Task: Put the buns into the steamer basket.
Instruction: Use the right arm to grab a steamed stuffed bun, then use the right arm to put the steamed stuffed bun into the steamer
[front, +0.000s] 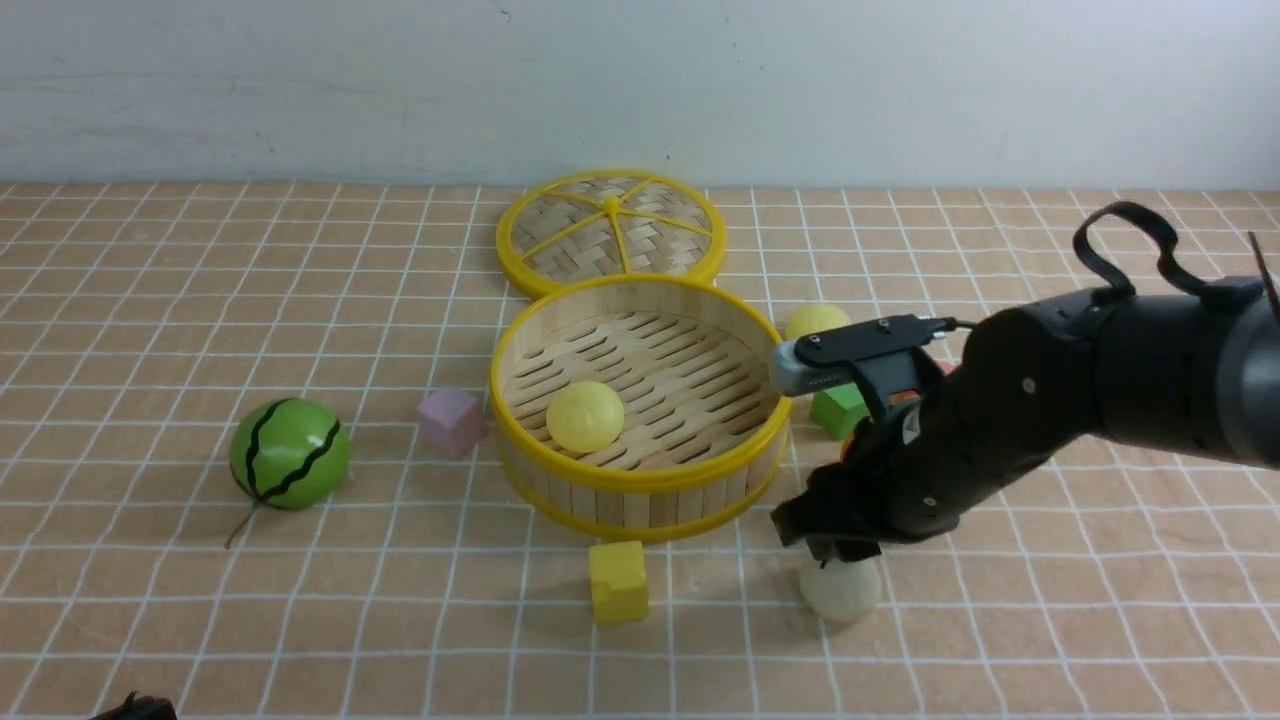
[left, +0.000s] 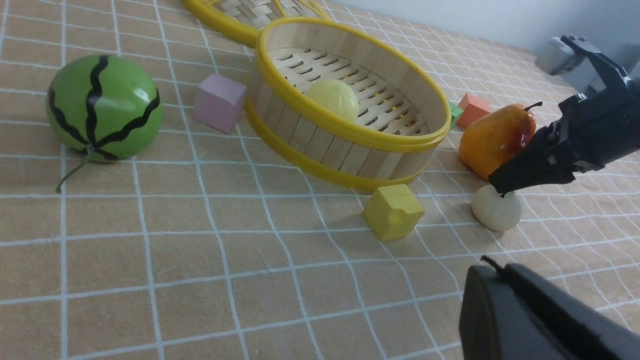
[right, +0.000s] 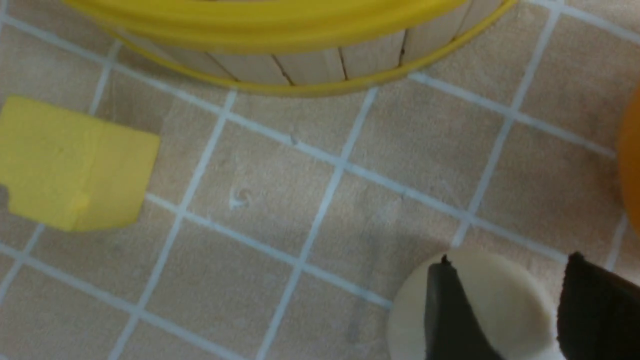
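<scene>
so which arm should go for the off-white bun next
Right. Its pincer hangs directly over the off-white bun, jaws parted, beside the steamer basket. The left pincer sits back at the near left edge, well away from it.

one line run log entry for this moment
right gripper: open, over off-white bun on table | steamer basket: one yellow bun inside | other yellow bun: on table beside basket | left gripper: state unclear

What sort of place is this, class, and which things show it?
Probably a robot-training tabletop staged as a pretend kitchen: a checked cloth against a bare wall, a steamer basket beside a toy watermelon ball and a yellow cube, and a black robot arm reaching in.
</scene>
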